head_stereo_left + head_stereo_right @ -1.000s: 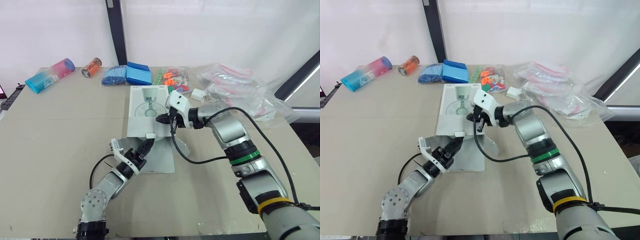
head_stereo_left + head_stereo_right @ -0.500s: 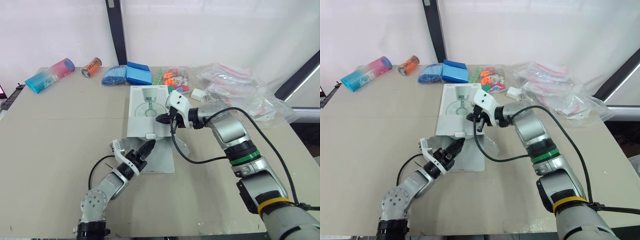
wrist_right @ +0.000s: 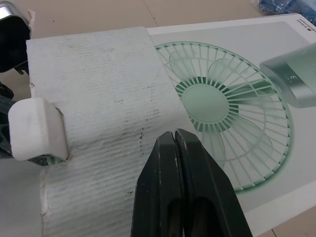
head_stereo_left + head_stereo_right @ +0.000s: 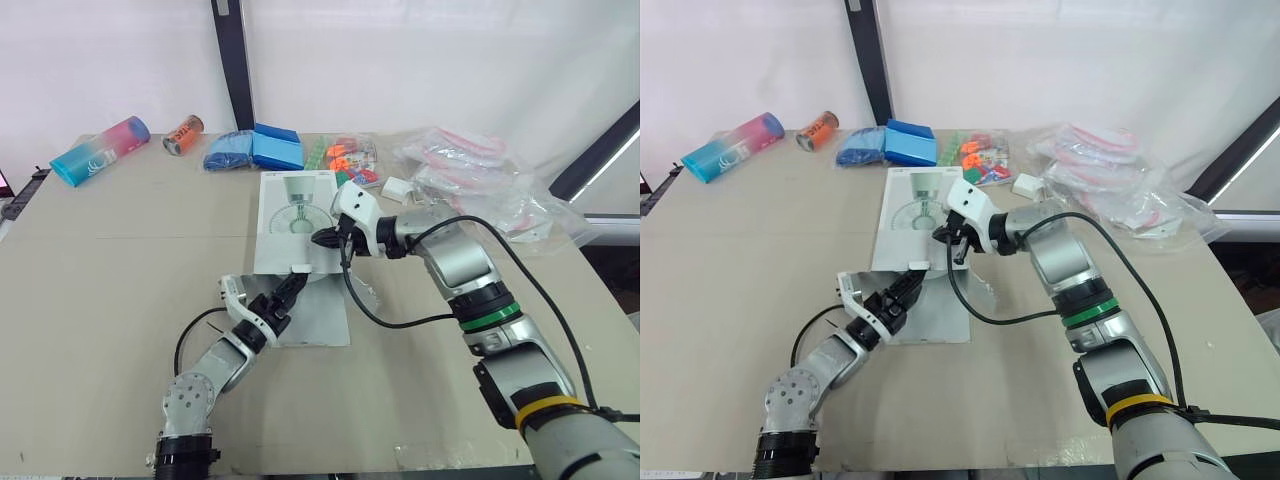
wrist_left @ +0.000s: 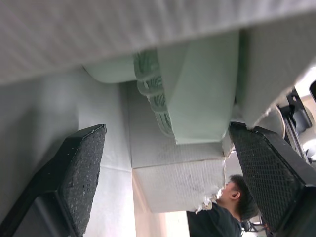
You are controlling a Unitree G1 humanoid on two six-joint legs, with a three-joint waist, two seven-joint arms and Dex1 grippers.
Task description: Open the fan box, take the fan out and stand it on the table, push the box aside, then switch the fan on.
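Jaws on my left gripper (image 4: 288,290) gape wide, empty, at the box's (image 4: 295,215) open end. Right gripper (image 4: 322,240) is pinched tight, empty, over the box, flat on the table (image 4: 120,260). Fan (image 5: 197,98) inside looks light, breakable; I'd grab its base.

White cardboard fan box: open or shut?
Open: the box has its end flap folded out on the table; the left wrist view shows the pale green fan inside.
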